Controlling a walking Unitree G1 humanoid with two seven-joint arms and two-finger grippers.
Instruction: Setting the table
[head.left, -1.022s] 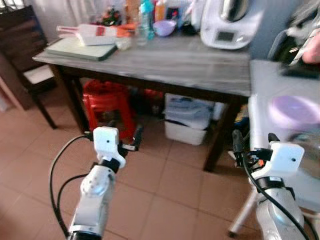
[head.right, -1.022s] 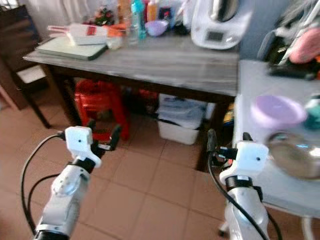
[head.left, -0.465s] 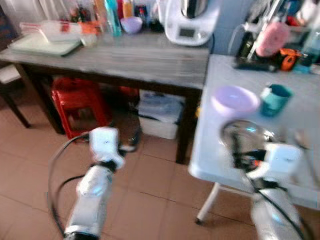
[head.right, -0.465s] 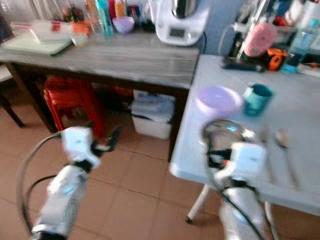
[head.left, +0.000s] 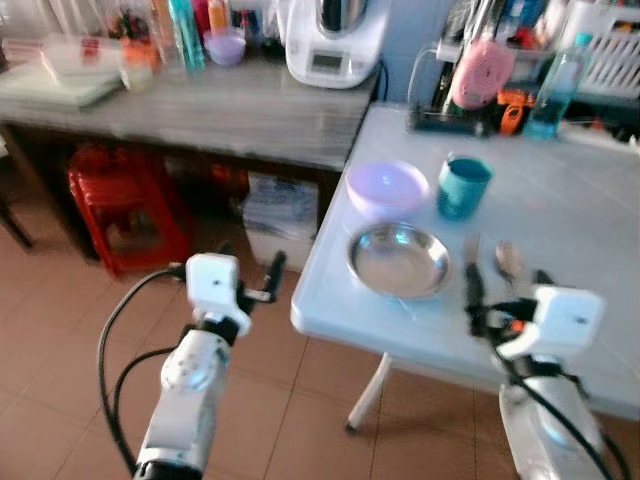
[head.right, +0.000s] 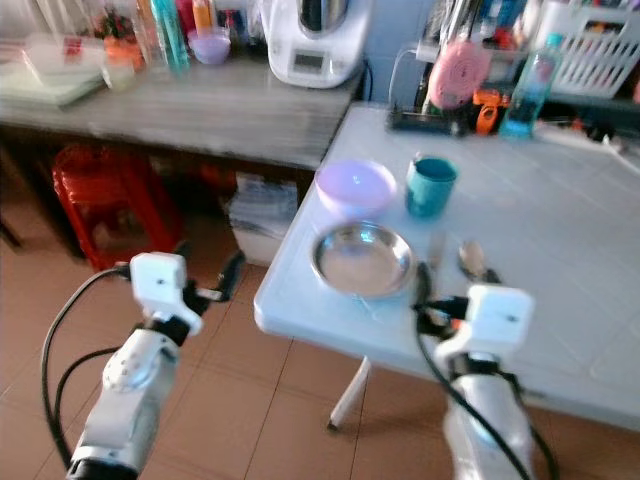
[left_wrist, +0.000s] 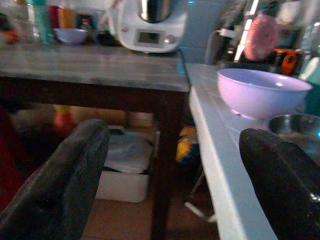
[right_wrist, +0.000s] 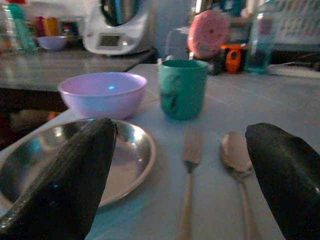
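Your place setting sits on the pale white-topped table, toward its near left corner.

- Shallow round stainless-steel plate: close to the near edge, just in from the left edge.
- Lilac plastic bowl: directly behind the plate, near the left edge, empty.
- Teal cup: upright, just beside the bowl, further from the left edge.
- Metal fork and metal spoon: lying side by side beside the plate, handles toward the near edge, fork nearer the plate.

Your right gripper hovers at the near edge, fingers spread wide, framing plate, fork and spoon; it holds nothing. Your left gripper hangs off the table's left edge above the brown tiled floor, fingers also spread, empty.

Beyond the left edge stands a long grey wooden table carrying a white kitchen appliance; a red plastic stool sits beneath it.
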